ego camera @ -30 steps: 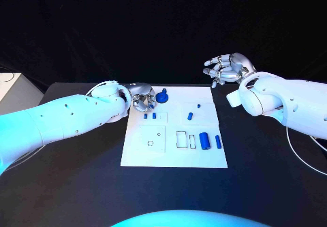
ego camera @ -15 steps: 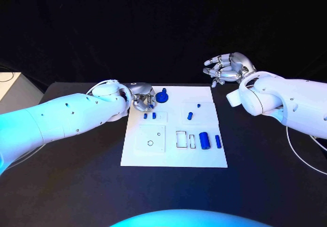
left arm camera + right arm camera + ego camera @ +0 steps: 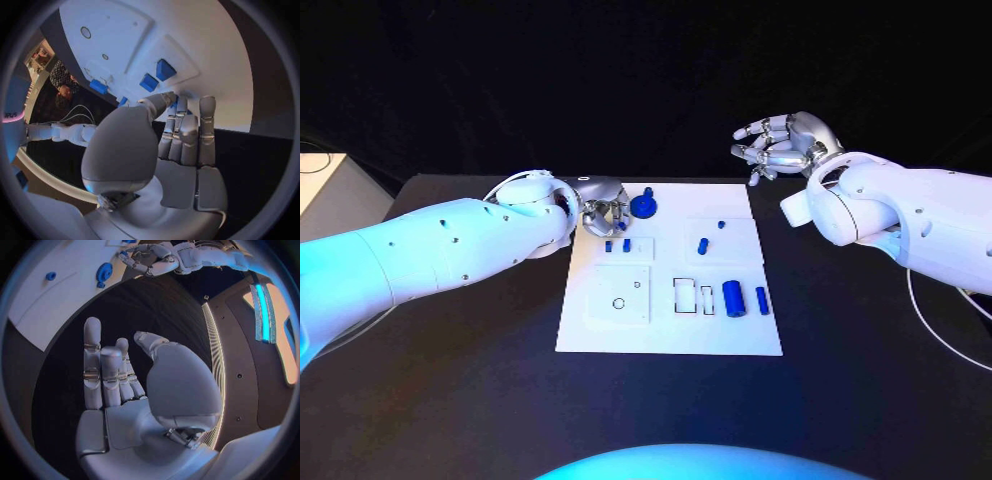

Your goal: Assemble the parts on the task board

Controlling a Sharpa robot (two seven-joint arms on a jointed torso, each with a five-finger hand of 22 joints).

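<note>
You've got two glossy white arms with rounded shells, dotted with small dark screw holes. Each ends in a silver, many-fingered hand: the left hand (image 3: 600, 208) and the right hand (image 3: 785, 143). A thin white cable loops beside each arm.

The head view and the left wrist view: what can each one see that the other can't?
The head view alone takes in the right hand raised off the table, and the two long blue parts on the task board. The left wrist view alone brings close the fingertips at the board's edge. Both share the left hand and the two small blue parts beside it.
</note>
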